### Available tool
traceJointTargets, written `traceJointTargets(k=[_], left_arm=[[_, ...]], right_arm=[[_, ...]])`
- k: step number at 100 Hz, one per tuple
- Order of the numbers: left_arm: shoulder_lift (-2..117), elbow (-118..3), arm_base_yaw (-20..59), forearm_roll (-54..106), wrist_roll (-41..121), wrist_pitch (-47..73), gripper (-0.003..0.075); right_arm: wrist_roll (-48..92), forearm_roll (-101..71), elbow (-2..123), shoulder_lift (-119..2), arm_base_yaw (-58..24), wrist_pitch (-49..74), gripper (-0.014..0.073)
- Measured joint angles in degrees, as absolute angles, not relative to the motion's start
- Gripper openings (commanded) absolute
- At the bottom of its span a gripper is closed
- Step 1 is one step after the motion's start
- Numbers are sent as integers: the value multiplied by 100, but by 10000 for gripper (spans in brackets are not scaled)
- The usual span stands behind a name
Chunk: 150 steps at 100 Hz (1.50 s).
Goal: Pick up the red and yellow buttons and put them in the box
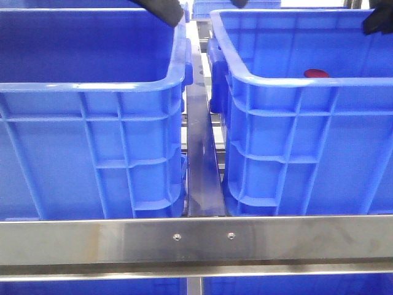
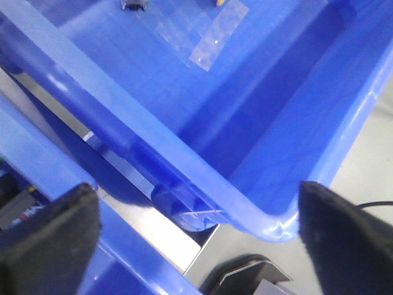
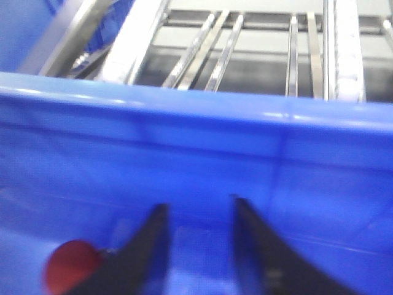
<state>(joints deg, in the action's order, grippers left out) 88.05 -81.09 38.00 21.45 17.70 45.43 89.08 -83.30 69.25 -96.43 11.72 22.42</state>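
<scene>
Two blue crates sit side by side on a steel rack (image 1: 196, 239). A red button (image 1: 316, 73) lies inside the right crate (image 1: 295, 123), toward its far wall. The right gripper (image 3: 198, 246) hangs inside this crate, fingers parted and empty, the button just beside one finger. The left gripper (image 2: 196, 239) hovers over the left crate's (image 1: 92, 123) rim, spread wide, holding nothing.

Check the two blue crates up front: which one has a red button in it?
The right crate. A red button shows just above its near rim, and the right wrist view shows it beside the right hand. No button shows in the left crate.
</scene>
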Motion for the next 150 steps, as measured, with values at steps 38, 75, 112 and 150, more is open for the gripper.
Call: traceJointTargets(k=[38,75,112,150], left_arm=[[7937,-7502,3800,1992,1770,3969,-20],[6411,-6070,3800,1699,1770,3132,-20],[4734,-4583,3800,1690,1770,2243,-20],[3642,-3492,3800,1690,1775,1878,-20]], right_arm=[[8908,-8273,5622,-7642,1172,2439,-63],[8908,-8273,4170,-5133,1172,2484,-63],[8908,-8273,2842,-2694,1172,2530,-63],[8908,-8273,1672,-1044,1172,2729,-63]])
